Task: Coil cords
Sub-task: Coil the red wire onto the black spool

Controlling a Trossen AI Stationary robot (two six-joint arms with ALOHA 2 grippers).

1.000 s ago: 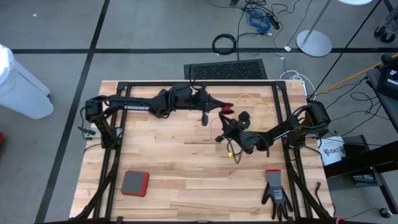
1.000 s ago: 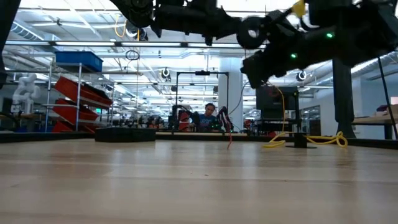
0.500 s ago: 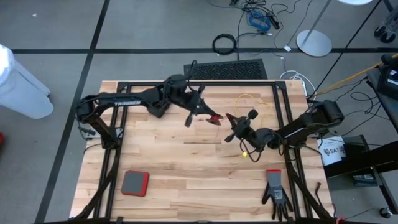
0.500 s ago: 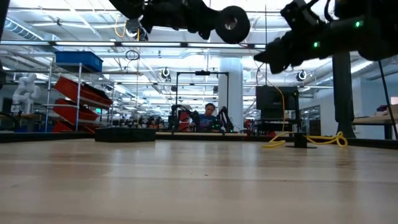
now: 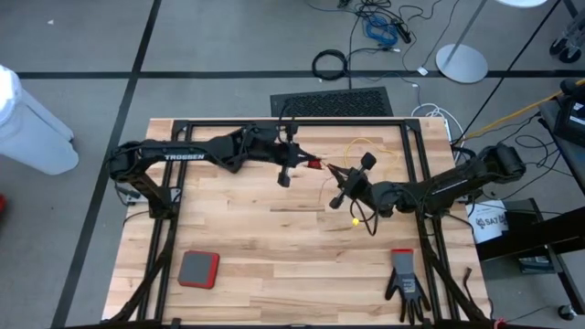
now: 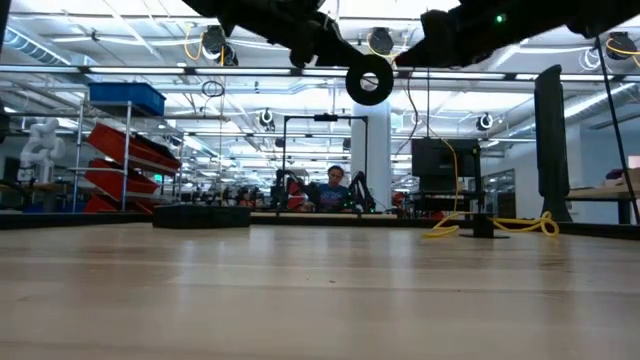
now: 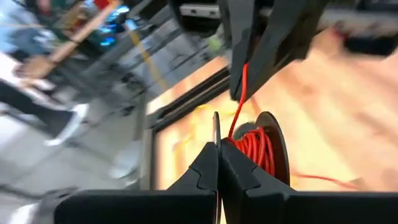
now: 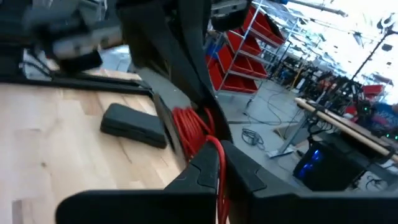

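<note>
Thin red cord [image 7: 255, 144] wound on a small round black reel [image 7: 272, 149] — held in the air above the table's [image 5: 256, 238] far middle, between both arms. Left gripper [image 7: 217, 163]: fingers pressed together on the reel's edge. Right gripper [image 8: 219, 167]: fingers pinching the red cord's free strand. Thin yellow cord [image 5: 364, 146] — loose on the table near the far right.

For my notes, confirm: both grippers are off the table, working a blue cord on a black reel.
Not blue: the cord on the black reel is red, per the left wrist view. Left gripper and right gripper are off the table.
</note>
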